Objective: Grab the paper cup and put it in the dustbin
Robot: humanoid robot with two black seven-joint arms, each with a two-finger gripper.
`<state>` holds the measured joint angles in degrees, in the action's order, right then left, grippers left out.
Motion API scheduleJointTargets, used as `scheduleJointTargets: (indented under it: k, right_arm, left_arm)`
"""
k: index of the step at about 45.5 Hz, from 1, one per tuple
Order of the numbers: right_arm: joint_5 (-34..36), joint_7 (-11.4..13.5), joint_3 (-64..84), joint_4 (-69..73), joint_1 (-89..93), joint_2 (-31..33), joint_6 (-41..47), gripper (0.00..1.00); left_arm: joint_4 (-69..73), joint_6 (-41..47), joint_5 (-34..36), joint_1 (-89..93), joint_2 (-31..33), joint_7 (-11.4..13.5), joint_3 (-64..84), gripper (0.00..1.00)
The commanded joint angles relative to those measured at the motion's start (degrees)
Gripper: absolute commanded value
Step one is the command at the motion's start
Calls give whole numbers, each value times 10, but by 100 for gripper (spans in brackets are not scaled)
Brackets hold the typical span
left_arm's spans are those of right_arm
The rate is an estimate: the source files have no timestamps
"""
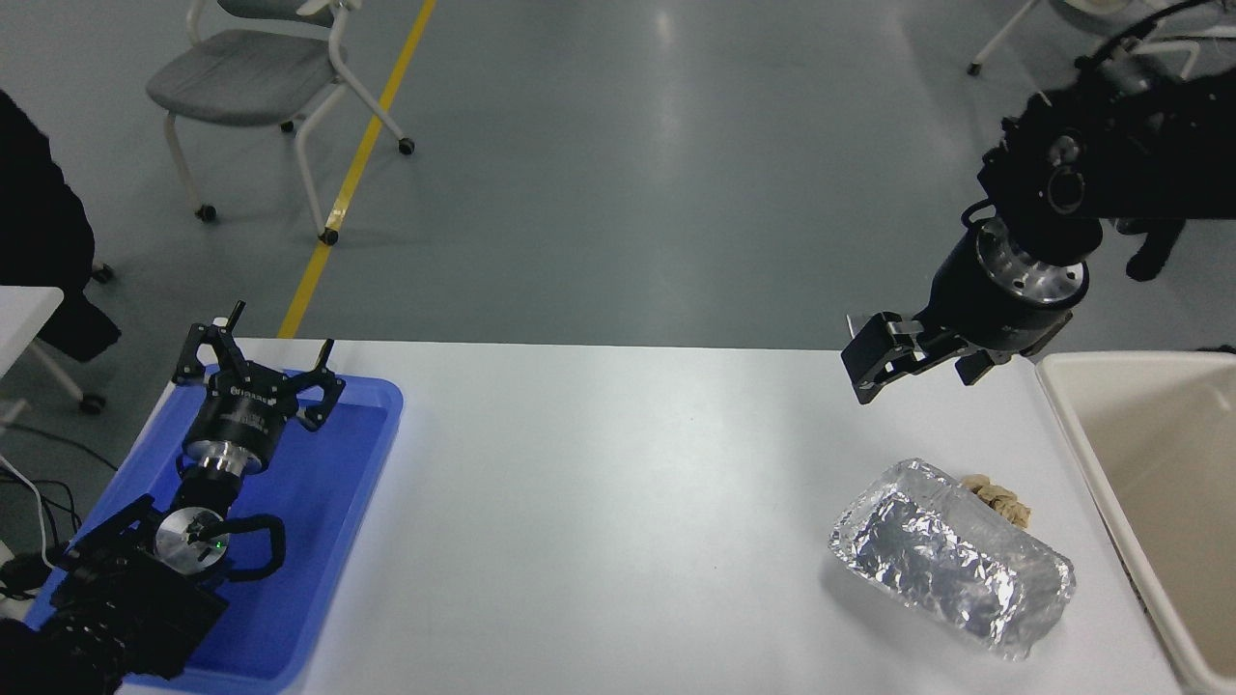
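The cream-beige dustbin (1110,483) stands at the table's right edge, and what shows of its inside is bare. The paper cup is not in view anywhere. My right gripper (922,365) hangs in the air above the table's far right part, just left of the dustbin's far corner. Its fingers (874,357) are spread and hold nothing. My left gripper (263,362) is parked open over the blue tray (328,502) at the lower left.
A crinkled silver foil package (951,555) lies on the table left of the dustbin, with a brown crumpled scrap (999,500) at its far side. Chairs stand on the floor beyond the table. A dark-clothed person is at the left edge.
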<state>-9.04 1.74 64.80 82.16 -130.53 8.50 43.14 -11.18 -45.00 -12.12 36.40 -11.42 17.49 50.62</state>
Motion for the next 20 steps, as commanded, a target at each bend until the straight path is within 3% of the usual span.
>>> scheduleJointTargets:
  k: [1, 20]
  right_arm:
    - [76, 2, 14, 6, -31, -63, 19, 100]
    - [94, 1, 33, 9, -51, -38, 19, 100]
  left_arm:
    - [0, 0, 0, 0, 0, 0, 0, 100]
    - [0, 0, 0, 0, 0, 0, 0, 100]
